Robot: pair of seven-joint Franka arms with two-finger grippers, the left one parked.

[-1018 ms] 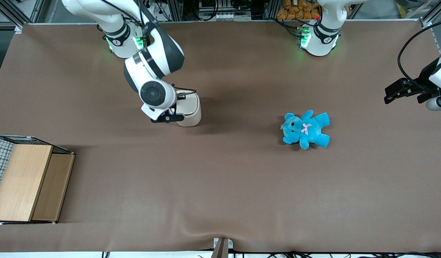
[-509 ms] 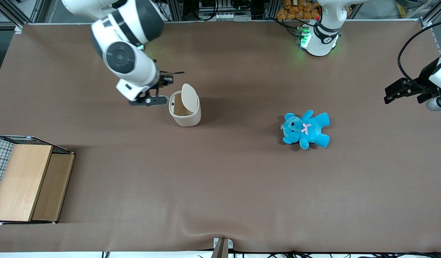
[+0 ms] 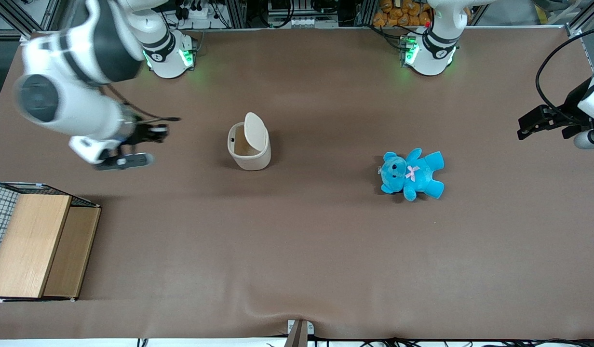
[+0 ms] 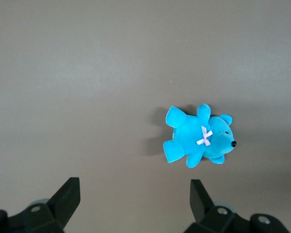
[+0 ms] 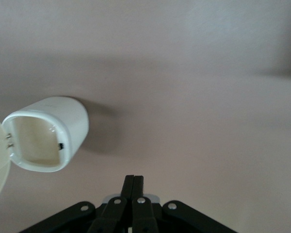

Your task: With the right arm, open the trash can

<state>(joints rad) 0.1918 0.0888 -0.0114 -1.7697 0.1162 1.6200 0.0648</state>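
Now the trash can point(image 3: 249, 150) stands mid-surface with its lid point(image 3: 255, 133) raised; the right arm's hand point(image 3: 133, 147), fingers together, has withdrawn well clear toward its own end. Opening appears complete.

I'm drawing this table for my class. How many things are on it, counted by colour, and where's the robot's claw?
Cream-white: 1, the trash can, lid up.
Blue: 1, the teddy.
Wood-coloured: 1, the wooden box.
Total: 3.
The gripper, shut, hangs over the table toward the working arm's end, apart from the trash can.
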